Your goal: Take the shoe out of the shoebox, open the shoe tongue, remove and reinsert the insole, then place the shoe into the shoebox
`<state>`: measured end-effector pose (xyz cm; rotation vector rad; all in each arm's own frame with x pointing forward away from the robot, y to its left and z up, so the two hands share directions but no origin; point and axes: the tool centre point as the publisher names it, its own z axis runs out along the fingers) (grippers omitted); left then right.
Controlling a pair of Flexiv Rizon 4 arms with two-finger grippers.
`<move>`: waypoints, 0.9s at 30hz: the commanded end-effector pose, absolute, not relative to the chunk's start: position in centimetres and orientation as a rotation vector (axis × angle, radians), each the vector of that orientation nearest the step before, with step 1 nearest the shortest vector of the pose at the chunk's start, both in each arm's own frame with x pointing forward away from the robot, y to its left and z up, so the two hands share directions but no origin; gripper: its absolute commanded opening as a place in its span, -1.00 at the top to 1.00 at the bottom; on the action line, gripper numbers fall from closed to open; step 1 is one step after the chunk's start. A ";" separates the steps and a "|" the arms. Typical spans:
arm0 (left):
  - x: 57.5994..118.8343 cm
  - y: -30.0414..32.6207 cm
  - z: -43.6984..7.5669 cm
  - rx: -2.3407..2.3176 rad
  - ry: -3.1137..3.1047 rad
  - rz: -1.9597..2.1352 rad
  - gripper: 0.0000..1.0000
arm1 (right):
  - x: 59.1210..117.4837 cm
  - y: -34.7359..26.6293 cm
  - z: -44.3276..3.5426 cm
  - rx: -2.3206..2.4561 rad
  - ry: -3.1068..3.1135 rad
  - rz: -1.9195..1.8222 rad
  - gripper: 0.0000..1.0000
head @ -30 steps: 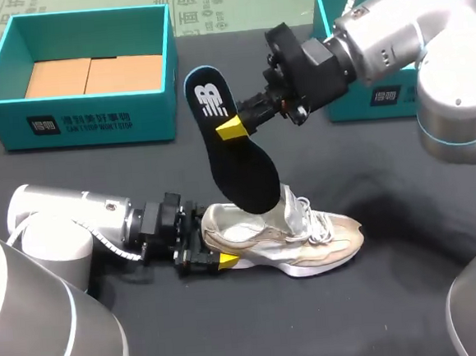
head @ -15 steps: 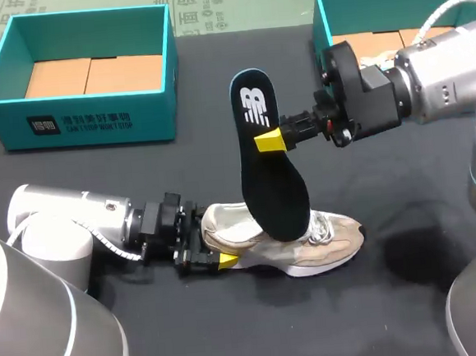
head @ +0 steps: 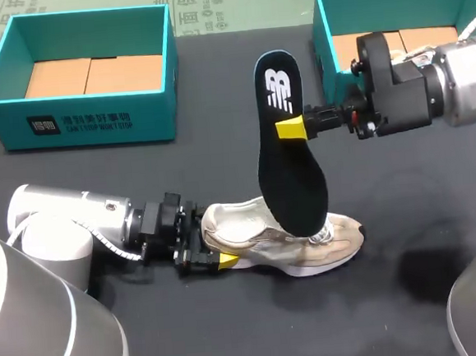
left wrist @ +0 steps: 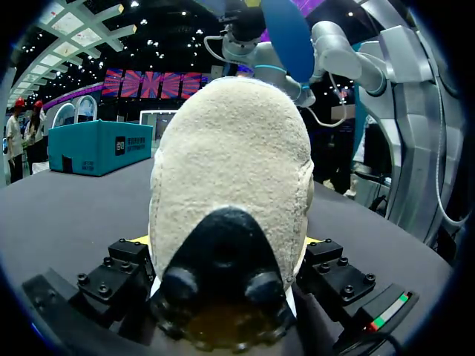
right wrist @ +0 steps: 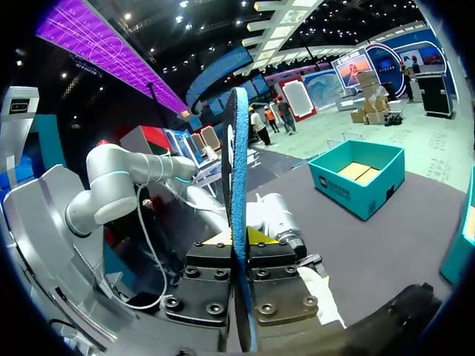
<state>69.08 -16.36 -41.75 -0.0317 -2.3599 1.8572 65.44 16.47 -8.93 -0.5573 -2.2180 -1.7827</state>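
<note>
**Insole (head: 288, 153) pulled out, swung right**

Over the last second the right arm carried the insole rightward and stood it nearly upright. Its toe end now hangs over the shoe's laces.

- The teal shoebox (head: 81, 116) sits well back on the table (head: 258, 333).
- The shoe (head: 284, 244) lies on its sole, with the left gripper (head: 220, 260) clamped on its heel.
- The right gripper (head: 293, 129) pinches the insole near its heel end.

Removal looks done. The next step is likely reinsertion: tip the insole toe-down and feed it under the tongue while the left gripper braces the shoe.

Dark matte table (head: 316, 328) under even light
</note>
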 end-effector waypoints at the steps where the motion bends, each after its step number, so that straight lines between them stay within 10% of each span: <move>1: 69.0 -16.4 -42.0 -0.030 -2.361 1.858 1.00 | 63.5 14.0 -7.9 -0.651 -2.207 -1.818 1.00; 27: 69.0 -16.4 -42.0 -0.030 -2.361 1.858 1.00 | 62.8 14.1 -7.9 -0.669 -2.195 -1.862 1.00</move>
